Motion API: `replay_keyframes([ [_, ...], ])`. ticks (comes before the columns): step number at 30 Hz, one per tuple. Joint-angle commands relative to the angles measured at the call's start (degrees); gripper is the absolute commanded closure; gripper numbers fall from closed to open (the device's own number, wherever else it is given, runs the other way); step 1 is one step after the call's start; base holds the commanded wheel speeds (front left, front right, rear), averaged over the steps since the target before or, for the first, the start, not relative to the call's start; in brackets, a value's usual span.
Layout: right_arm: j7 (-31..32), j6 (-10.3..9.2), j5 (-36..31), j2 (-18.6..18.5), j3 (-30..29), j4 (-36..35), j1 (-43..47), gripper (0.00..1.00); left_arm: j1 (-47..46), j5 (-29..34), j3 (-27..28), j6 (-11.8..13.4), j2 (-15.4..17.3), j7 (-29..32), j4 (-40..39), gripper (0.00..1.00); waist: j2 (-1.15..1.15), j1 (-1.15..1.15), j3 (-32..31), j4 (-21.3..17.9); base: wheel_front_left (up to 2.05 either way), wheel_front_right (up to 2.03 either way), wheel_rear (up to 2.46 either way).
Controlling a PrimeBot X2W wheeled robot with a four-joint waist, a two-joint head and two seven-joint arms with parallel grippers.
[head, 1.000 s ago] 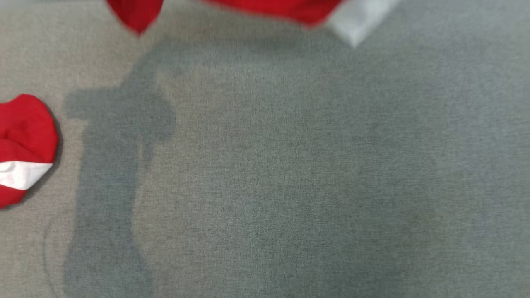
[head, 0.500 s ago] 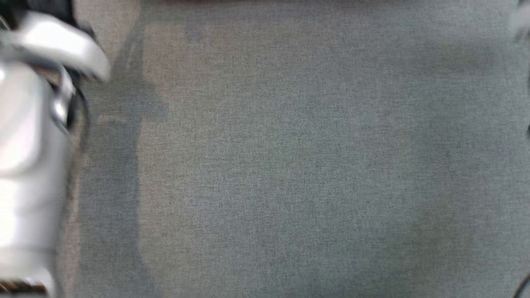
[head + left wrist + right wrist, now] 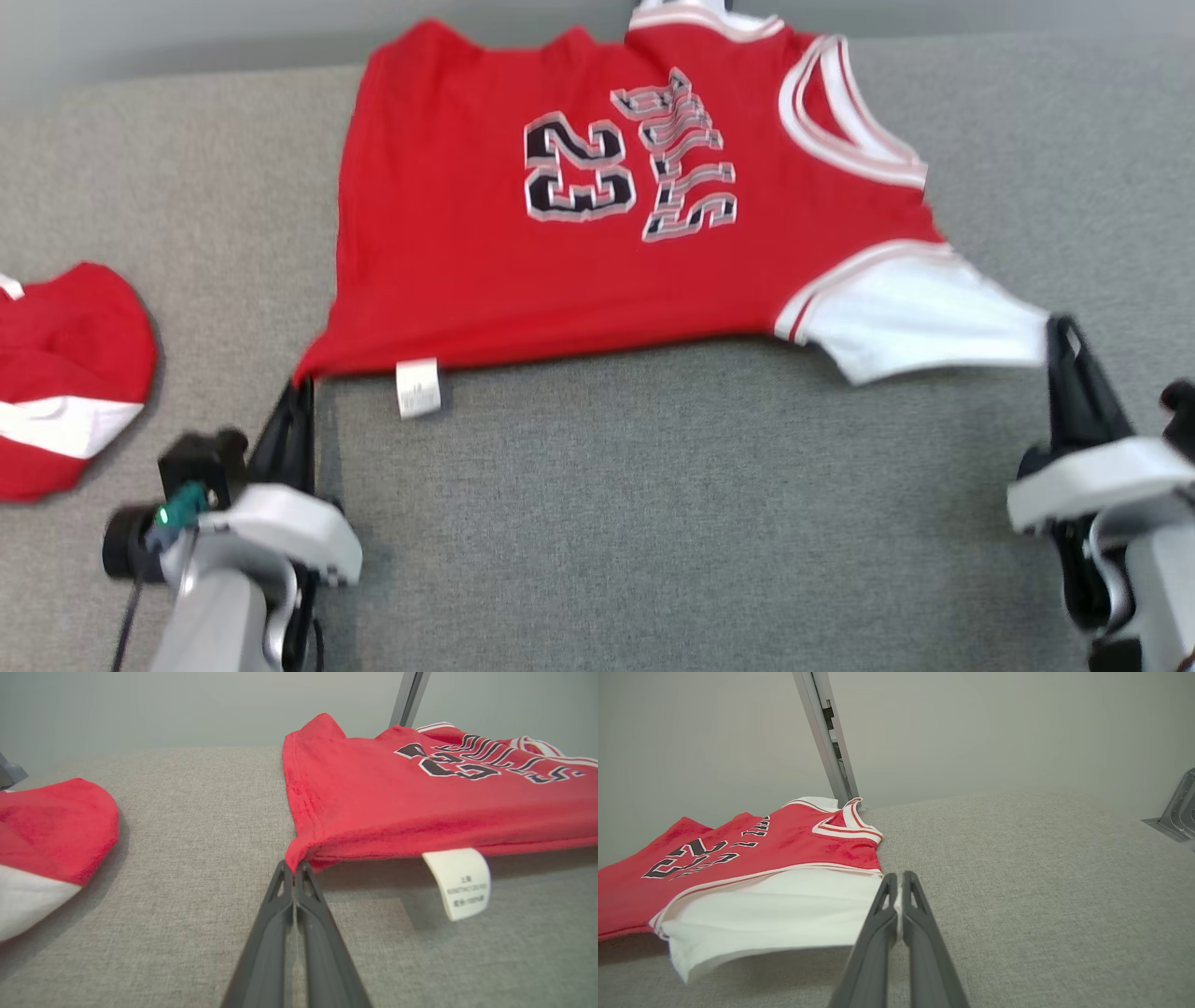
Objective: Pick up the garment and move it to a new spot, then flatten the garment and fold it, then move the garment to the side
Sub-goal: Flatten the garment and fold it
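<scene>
Across the far half of the grey padded surface (image 3: 653,523) we have the garment (image 3: 579,233), a red jersey with white trim, spread print side up with its length running left to right. Its near edge stands slightly off the surface, and a white care label (image 3: 417,387) hangs below it.

The left gripper (image 3: 301,387) has its fingers pinched together on the red hem corner. The right gripper (image 3: 1060,327) has its fingers pinched together on the tip of the white sleeve. The near edge is drawn fairly straight between the two grips.

We judge the step in hand to be flattening. To do it well:
- We hold both grips at equal height and equal tension, so the cloth does not skew.
- We lower the near edge onto the surface before letting go.
- We check the far hem, which looks wavy, and the far white sleeve, which lies close to the metal post (image 3: 826,732).

A second red-and-white cloth (image 3: 65,373) lies bunched well to the left, apart from the garment; we avoid dragging toward it.
</scene>
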Motion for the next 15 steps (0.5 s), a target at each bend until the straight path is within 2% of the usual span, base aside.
replay_keyframes([
  [1,-0.1,-0.04,0.1,-0.3,0.2,-0.2,3.2,1.00,3.5,0.9,1.1,0.0,0.0,-0.1,-0.2,1.00,0.00,0.00,-5.1,-0.7,0.00,0.00,0.00],
  [9,0.0,-0.04,-3.1,1.9,2.5,-0.7,15.7,1.00,16.9,3.2,4.0,-1.5,-1.6,-0.1,-0.9,1.00,0.00,0.00,-14.5,-2.2,0.00,0.00,0.00],
  [15,0.0,-0.04,-4.4,2.0,3.6,-1.6,22.9,1.00,24.5,4.1,6.9,-1.9,-2.2,-0.1,-1.7,1.00,0.00,0.00,-18.2,-3.3,0.00,0.00,0.00],
])
